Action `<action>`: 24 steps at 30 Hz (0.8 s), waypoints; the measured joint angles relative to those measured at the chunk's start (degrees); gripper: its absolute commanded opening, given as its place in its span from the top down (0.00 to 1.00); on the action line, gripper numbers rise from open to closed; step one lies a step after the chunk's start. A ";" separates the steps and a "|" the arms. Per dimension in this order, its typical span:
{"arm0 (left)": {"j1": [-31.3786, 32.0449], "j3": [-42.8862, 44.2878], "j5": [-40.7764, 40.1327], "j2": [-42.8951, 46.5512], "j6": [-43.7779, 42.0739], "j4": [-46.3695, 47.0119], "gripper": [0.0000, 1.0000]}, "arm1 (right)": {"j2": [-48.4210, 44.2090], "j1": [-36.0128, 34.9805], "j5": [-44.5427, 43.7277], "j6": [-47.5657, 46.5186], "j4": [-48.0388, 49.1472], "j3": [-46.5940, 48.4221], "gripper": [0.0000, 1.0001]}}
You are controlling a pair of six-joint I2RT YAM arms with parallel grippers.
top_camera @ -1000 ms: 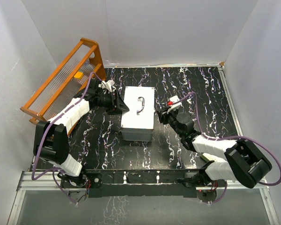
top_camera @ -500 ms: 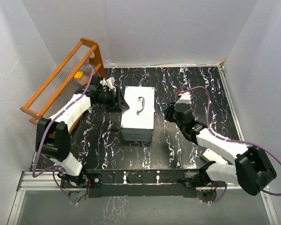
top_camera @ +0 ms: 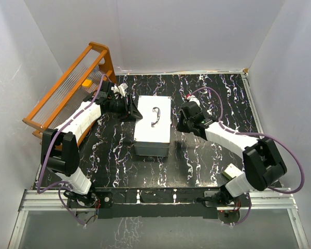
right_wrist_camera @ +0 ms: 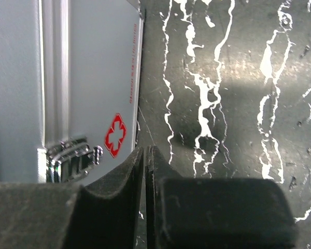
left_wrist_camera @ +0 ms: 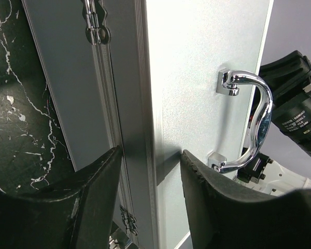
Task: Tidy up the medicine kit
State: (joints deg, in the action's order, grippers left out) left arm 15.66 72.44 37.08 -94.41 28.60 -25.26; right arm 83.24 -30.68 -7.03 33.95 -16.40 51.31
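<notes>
**A:** What is the biggest thing there?

**B:** The black table (top_camera: 217,93) with white veining. At its far left corner an orange rack (top_camera: 100,53) with a ribbed clear panel leans against the wall.

**A:** And the medicine kit?

**B:** The medicine kit (top_camera: 152,132) sits in the middle of the table with its lid closed. It is a light-grey box, and an arm reaches in from each side.

**A:** What about the left claw?

**B:** The left claw (left_wrist_camera: 150,153) is at the kit's left side, up by the top edge. Its fingers stand apart, so it is open. The corner where the lid meets the side wall shows through the gap. I cannot tell whether either finger touches the box.

**A:** And the right one?

**B:** The right claw (right_wrist_camera: 145,149) is low beside the kit's right wall, near it but not on it. Its fingers are pressed together with only a thin slit between them, and nothing is in the slit.

**A:** What are the smaller details?

**B:** A curved chrome handle (left_wrist_camera: 254,122) stands up from the lid. A metal latch (right_wrist_camera: 72,155) is on the right wall, with a small red cross (right_wrist_camera: 114,136) printed next to it. A little pale block (top_camera: 231,169) lies on the table near the right arm's elbow, well away from the kit.
</notes>
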 measured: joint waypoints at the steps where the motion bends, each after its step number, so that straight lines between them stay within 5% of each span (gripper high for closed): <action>1: 0.00 0.00 0.13 0.00 0.00 0.00 0.54 | 0.70 0.00 0.46 0.04 -0.07 0.74 0.95; 24: -0.02 0.00 0.79 0.00 -0.48 -0.11 0.54 | 4.72 0.04 7.19 -0.79 3.02 4.24 0.98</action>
State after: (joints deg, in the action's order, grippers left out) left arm 15.64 72.44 37.87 -94.41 28.12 -25.36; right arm 87.96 -30.63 0.16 33.17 -13.39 55.55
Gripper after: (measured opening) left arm 0.465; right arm 0.027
